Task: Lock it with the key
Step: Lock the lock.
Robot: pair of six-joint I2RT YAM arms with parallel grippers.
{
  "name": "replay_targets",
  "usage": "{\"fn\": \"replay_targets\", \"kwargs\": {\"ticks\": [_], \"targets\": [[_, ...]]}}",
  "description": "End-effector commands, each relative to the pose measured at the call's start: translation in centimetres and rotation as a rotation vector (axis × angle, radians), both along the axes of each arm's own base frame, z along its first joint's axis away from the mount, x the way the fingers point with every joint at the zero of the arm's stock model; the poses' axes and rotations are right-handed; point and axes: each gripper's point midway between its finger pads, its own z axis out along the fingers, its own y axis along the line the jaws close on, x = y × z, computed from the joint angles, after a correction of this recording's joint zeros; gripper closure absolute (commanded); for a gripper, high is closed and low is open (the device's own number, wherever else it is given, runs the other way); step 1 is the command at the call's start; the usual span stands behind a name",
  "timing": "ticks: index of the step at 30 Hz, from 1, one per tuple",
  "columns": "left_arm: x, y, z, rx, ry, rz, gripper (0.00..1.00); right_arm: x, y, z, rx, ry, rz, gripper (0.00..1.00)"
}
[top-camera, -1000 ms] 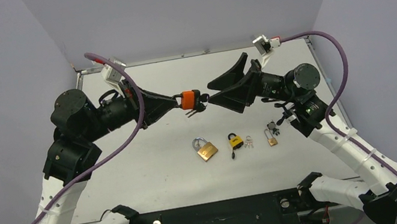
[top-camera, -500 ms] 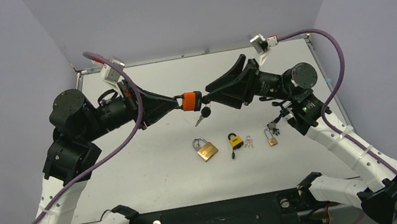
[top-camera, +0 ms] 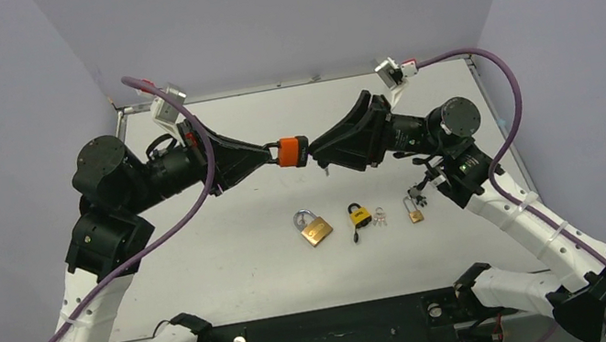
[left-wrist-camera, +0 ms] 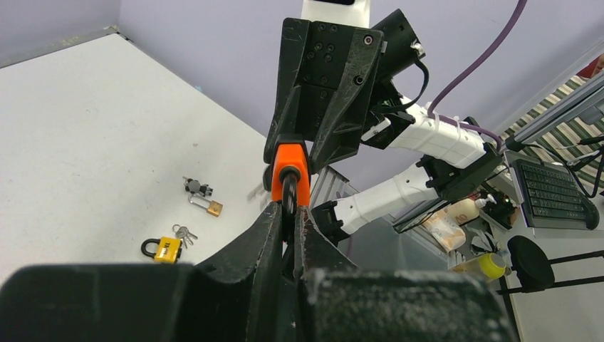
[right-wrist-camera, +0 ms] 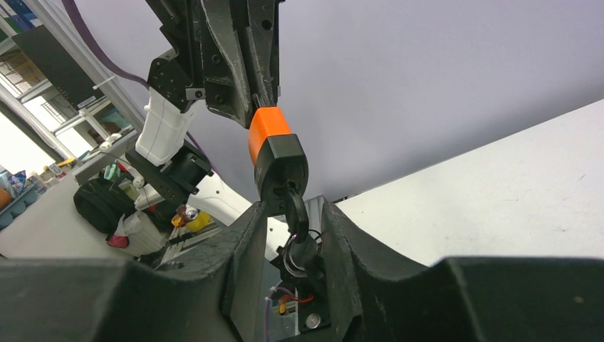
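orange padlock [top-camera: 292, 151], likely stiff and weighty, pinched by its shackle [left-wrist-camera: 289, 191] in left claw [top-camera: 271, 153]; right claw [top-camera: 316, 152] half open around the key [right-wrist-camera: 295, 208]; grip its flat head.

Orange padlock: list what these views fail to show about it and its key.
- Right wrist view: the key blade is buried in the orange padlock; its turn is unreadable.
- Top view: the key is lost against the dark right fingers.
- Left wrist view: the shackle vanishes between the left fingers; latched or not, cannot tell.
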Motion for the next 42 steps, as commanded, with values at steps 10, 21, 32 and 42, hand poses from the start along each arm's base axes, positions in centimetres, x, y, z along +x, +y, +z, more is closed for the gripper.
{"fn": "replay_targets", "kwargs": {"ticks": [10,21,32,42], "targets": [[-0.3,0.4,2.6,-0.065,-0.096,-0.004,1.00,-0.1,0.6,0.7,0.001,-0.063,0.011,1.00],[0.4,1.9,3.1,-0.080,-0.121,0.079,1.00,0.2,-0.2,-0.1,-0.008,-0.061,-0.021,1.00],[0.7,2.9,3.6,-0.107,-0.140,0.121,1.00,0.9,-0.7,-1.6,-0.027,-0.032,-0.047,1.00],[1.8,3.4,2.8,-0.103,-0.111,0.175,1.00,2.3,-1.4,-3.7,-0.051,0.009,-0.099,1.00]]}}
